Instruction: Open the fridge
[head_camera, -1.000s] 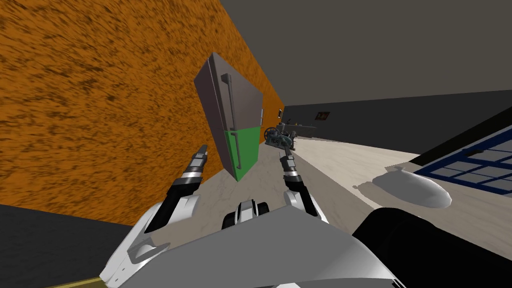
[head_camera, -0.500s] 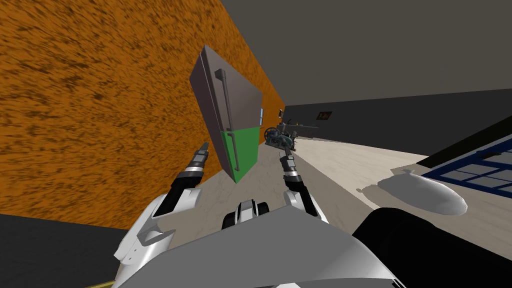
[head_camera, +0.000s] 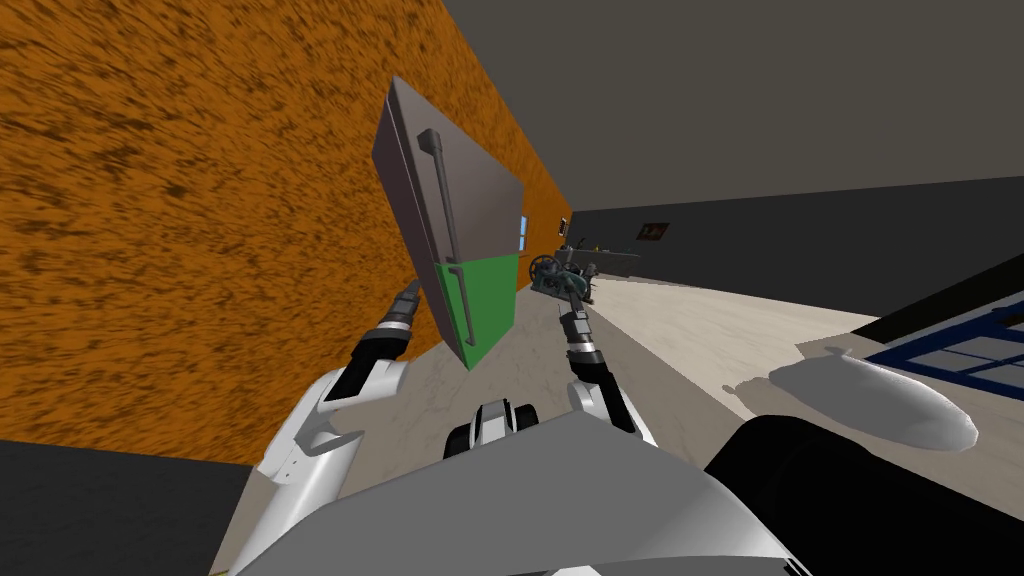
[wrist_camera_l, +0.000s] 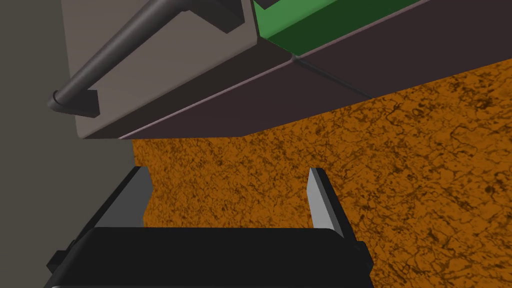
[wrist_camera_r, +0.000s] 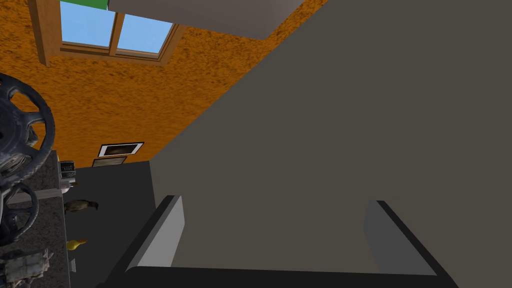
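1. Ahead of the left gripper (wrist_camera_l: 228, 172), beyond its open, empty jaws, stood the fridge (wrist_camera_l: 165, 95), untouched
2. Door handle (wrist_camera_l: 115, 52), a long bar, lay past one fingertip, slanted to the jaw line
3. Left arm judged nearer; right gripper (wrist_camera_r: 275, 202) open, empty

Fridge (head_camera: 403, 190): grey-brown upper door (head_camera: 485, 205), green lower door (head_camera: 490, 300), dark grey handles (head_camera: 441, 190). Wall (head_camera: 200, 230): orange, mottled with dark brown flecks. Floor (head_camera: 700, 330): pale beige.

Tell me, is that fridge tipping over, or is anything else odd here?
Nothing stands out. The fridge only seems to lean because the head camera looks down with a very wide view; the orange wall behind it slants the same way. Both doors look shut. The lower door is green, the upper door grey.
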